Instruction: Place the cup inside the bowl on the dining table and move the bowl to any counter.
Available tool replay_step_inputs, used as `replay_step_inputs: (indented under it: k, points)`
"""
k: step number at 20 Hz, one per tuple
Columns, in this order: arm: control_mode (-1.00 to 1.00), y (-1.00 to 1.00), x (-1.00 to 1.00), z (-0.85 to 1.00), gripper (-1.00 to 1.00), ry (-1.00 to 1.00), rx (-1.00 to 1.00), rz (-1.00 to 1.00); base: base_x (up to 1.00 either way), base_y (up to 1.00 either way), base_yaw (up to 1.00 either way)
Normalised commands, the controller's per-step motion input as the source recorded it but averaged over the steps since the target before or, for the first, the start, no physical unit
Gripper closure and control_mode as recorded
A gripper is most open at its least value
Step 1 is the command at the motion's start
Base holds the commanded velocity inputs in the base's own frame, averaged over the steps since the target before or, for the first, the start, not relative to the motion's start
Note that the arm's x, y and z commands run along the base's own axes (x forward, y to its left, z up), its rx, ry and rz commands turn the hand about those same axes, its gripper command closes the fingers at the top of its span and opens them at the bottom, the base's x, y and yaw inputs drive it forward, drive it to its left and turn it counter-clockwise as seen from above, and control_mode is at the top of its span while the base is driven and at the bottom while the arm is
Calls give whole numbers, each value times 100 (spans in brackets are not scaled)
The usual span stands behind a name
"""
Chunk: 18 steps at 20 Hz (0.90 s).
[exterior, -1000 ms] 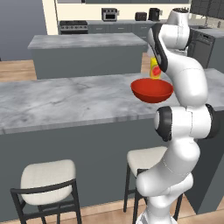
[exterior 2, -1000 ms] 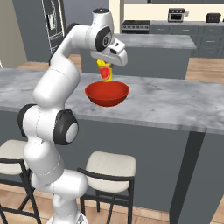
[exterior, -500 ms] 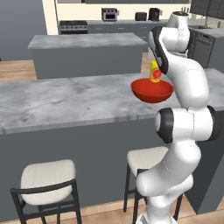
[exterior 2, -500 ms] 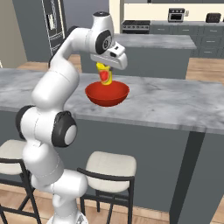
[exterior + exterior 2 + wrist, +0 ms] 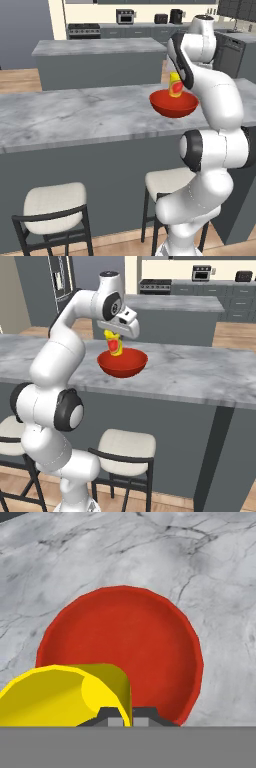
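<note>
The fingers (image 5: 116, 718) pinch the cup (image 5: 65, 694) (above the bowl (image 5: 135, 642)).

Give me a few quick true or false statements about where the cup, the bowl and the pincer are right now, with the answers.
1. The cup is held in the pincer above the bowl. True.
2. The bowl sits on the floor beside a stool. False: it sits on the marble dining table.
3. The cup is blue. False: it is yellow with a red mark.
4. The bowl is red and much wider than the cup. True.
5. The cup already rests on the bowl's bottom, free of the pincer. False: the pincer grips it over the bowl.
</note>
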Motion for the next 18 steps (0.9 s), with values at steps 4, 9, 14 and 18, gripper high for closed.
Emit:
replay_step_inputs:
  k: [4,9,14,18]
  points:
    - [-100,0,33,-29,100,0,0,0,0,0,0]
    - [-100,0,17,-17,100,0,0,0,0,0,0]
    - [-100,0,0,-22,100,0,0,0,0,0,0]
    - [-100,0,0,-19,100,0,0,0,0,0,0]
